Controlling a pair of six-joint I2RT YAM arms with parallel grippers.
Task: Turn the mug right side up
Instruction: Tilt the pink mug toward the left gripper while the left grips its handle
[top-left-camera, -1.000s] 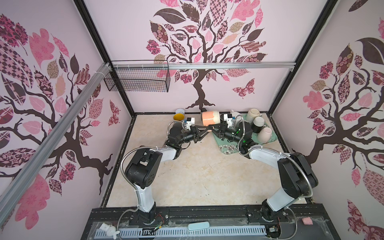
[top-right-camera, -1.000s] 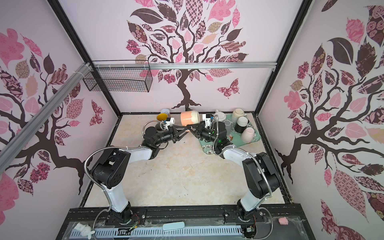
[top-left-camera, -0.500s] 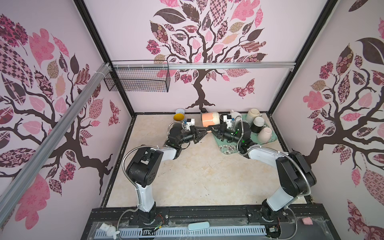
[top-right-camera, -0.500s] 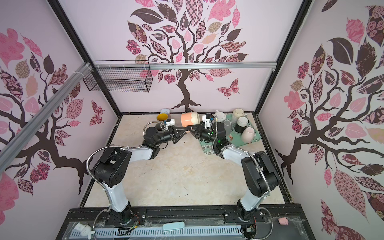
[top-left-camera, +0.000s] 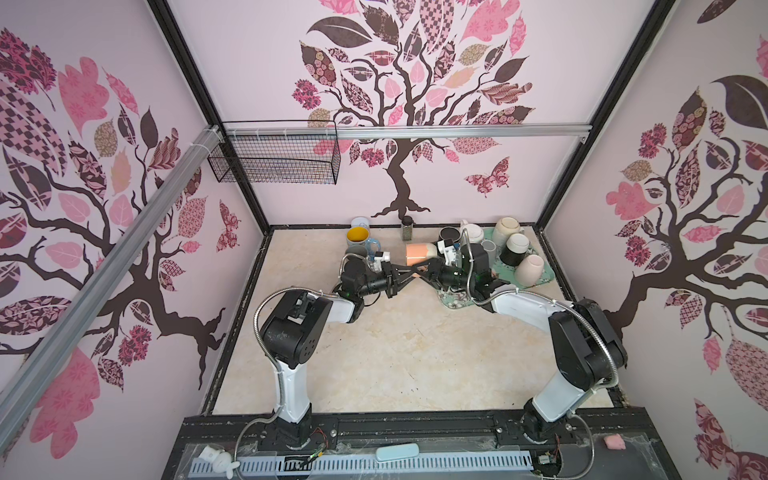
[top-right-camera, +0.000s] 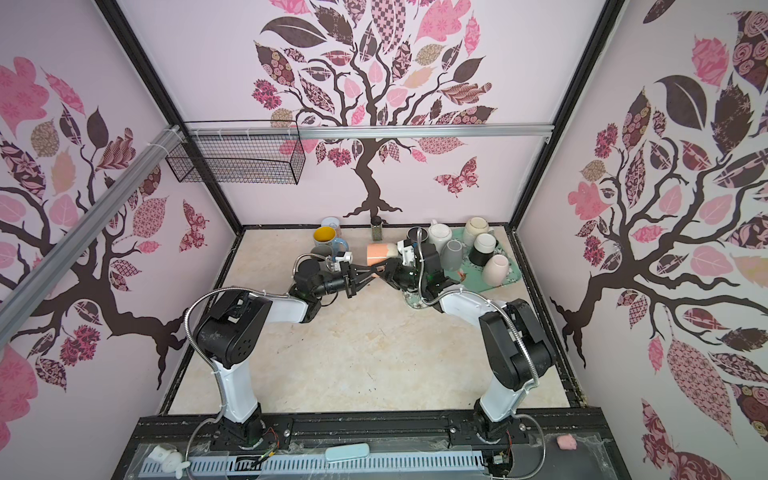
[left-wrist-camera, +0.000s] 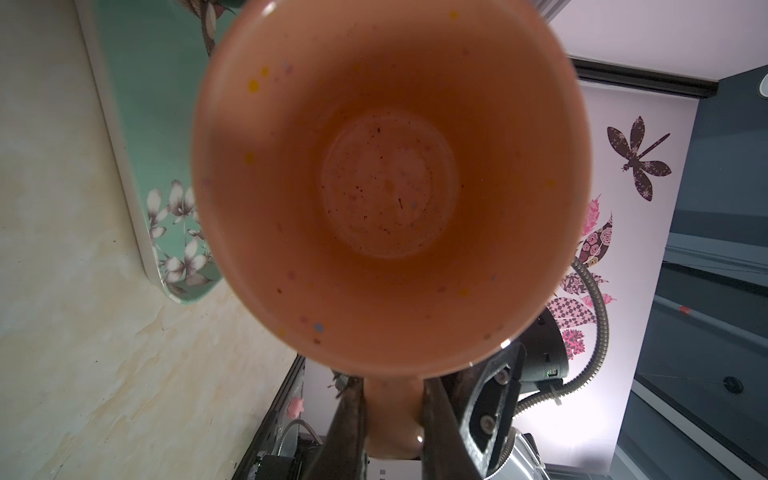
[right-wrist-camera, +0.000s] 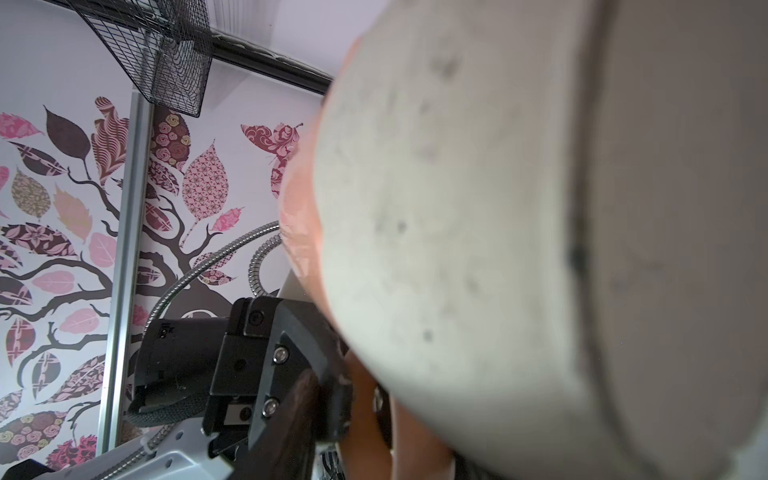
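- While the mug (top-left-camera: 420, 252) hangs in the air on its side, just beside the green mat (top-left-camera: 540, 276), its mouth points away from the mat and its pale base points toward the mat.
- The left gripper (left-wrist-camera: 392, 399) is closed on the handle (left-wrist-camera: 392, 424), with one finger on each side. This is the only grip I can confirm. The handle is narrow and glazed, so I think the heavy body may swing around it or slip out.
- The right gripper (top-left-camera: 426, 270) is close to the mug on the mat side. I cannot tell how wide its jaws are, or whether they touch the mug. If it lets go before the left grip is firm, the mug may fall on the table (top-left-camera: 395, 353) beside the mat.
- In both top views the two grippers overlap near the handle. A wrist turn there could knock them together and push the mug.
- A swing toward the mat could hit the grey mug (top-right-camera: 453, 254) at its near edge.
- By my judgement the turn is half made. If the mug is set down now, it lies on its side and may roll.
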